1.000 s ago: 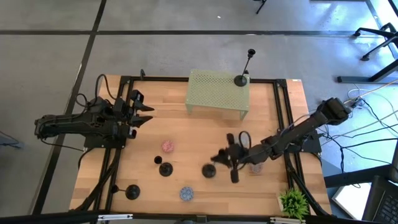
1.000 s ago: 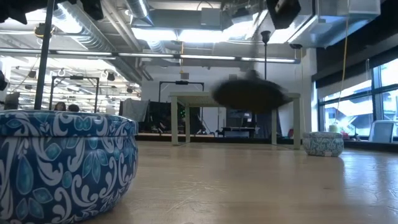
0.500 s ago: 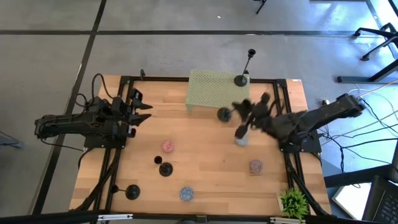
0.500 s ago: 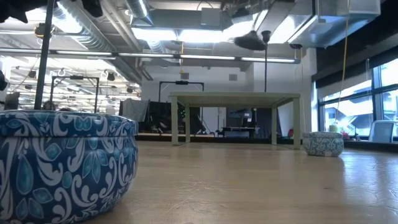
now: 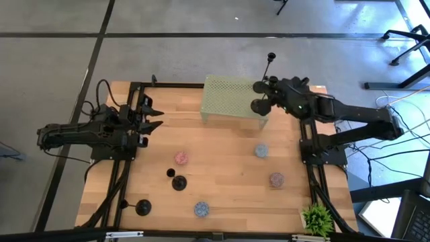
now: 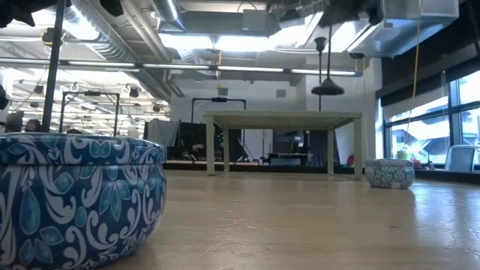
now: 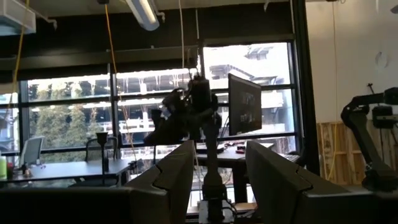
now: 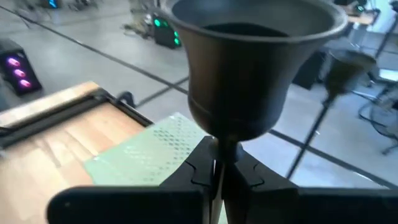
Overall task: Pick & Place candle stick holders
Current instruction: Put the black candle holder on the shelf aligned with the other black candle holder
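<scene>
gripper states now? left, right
Left gripper: jaws open, holding nothing, at the table's left edge.
Right gripper: jaws shut on a candle stick holder, above the green perforated stand.

We see a green mesh stand (image 5: 235,101) at the worktop's (image 5: 215,151) twelve o'clock edge. Four small patterned bowls sit around it: pink (image 5: 181,158), blue (image 5: 201,210), grey-blue (image 5: 261,151), mauve (image 5: 277,179). A potted plant (image 5: 317,218) stands at five o'clock.

Wooden table (image 5: 222,144): green mesh stand (image 5: 232,99) under right gripper (image 5: 269,91); four tins, two candle stick holders below it.
</scene>
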